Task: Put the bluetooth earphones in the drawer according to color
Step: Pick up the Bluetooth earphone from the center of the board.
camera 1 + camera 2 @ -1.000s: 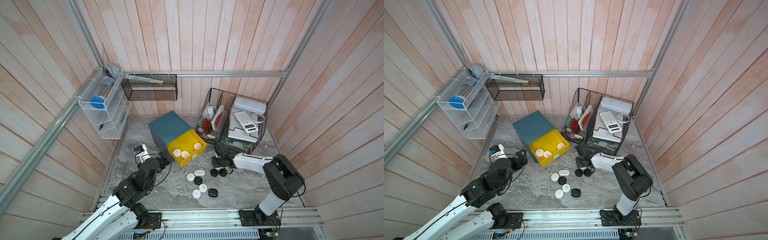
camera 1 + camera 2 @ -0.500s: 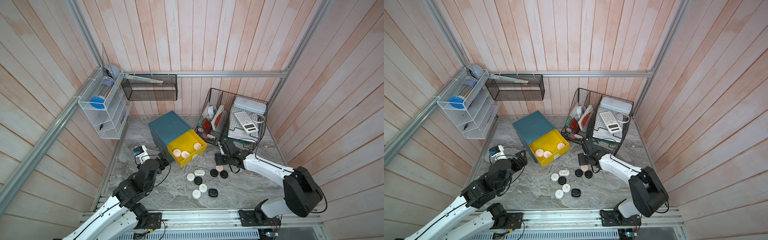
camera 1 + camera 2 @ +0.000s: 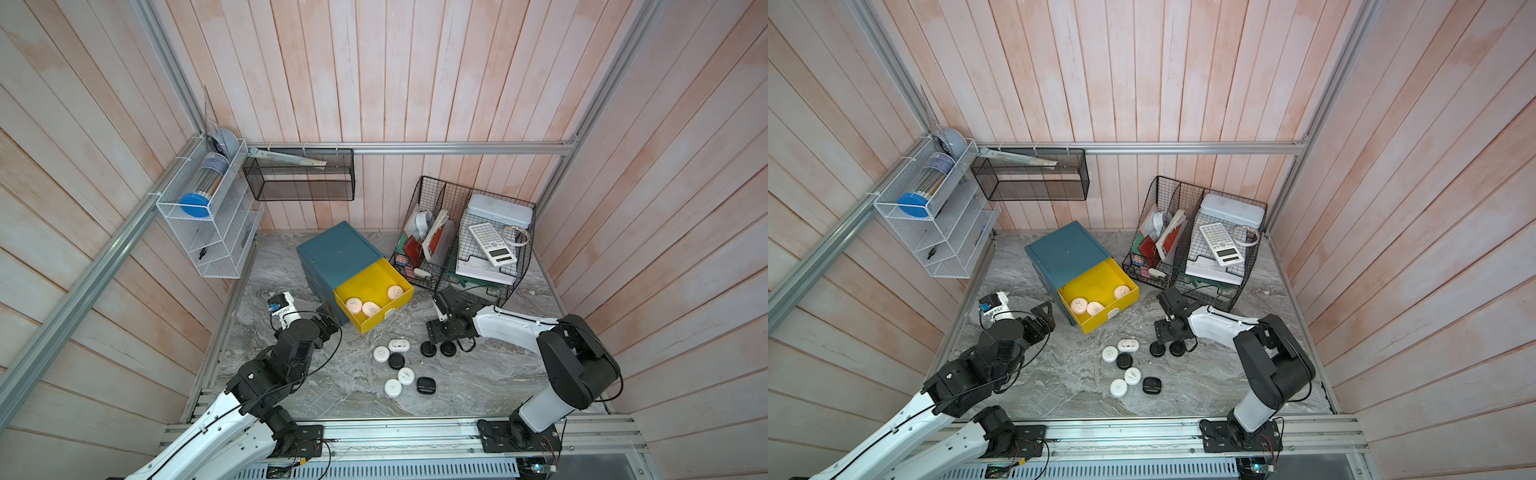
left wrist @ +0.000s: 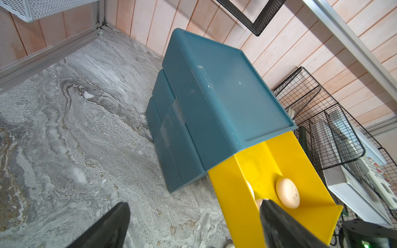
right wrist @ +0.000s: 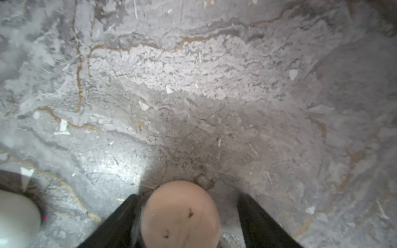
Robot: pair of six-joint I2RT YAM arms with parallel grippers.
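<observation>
The teal drawer chest (image 3: 336, 253) stands at the back with its yellow drawer (image 3: 374, 278) pulled out; three pink earphone cases (image 3: 371, 308) lie in it. Several white cases (image 3: 381, 353) and several black cases (image 3: 427, 385) lie on the marble in front. My right gripper (image 5: 189, 195) is low over the table beside two black cases (image 3: 448, 349). It is open, with a pink case (image 5: 180, 212) lying between its fingers; a gap shows on one side. In both top views the gripper hides that case. My left gripper (image 4: 193, 203) hangs open and empty beside the yellow drawer (image 4: 279, 163).
A black wire-mesh organiser (image 3: 469, 249) with a calculator and papers stands just behind the right arm. A white wire shelf (image 3: 208, 224) and a black mesh basket (image 3: 299, 178) hang on the walls. The metal rail (image 3: 415, 432) runs along the front edge.
The right jaws have opened wider. Half a second ago the pink case lay in sight on the table by the low gripper; now the gripper has moved sideways over it. The left arm has not moved.
</observation>
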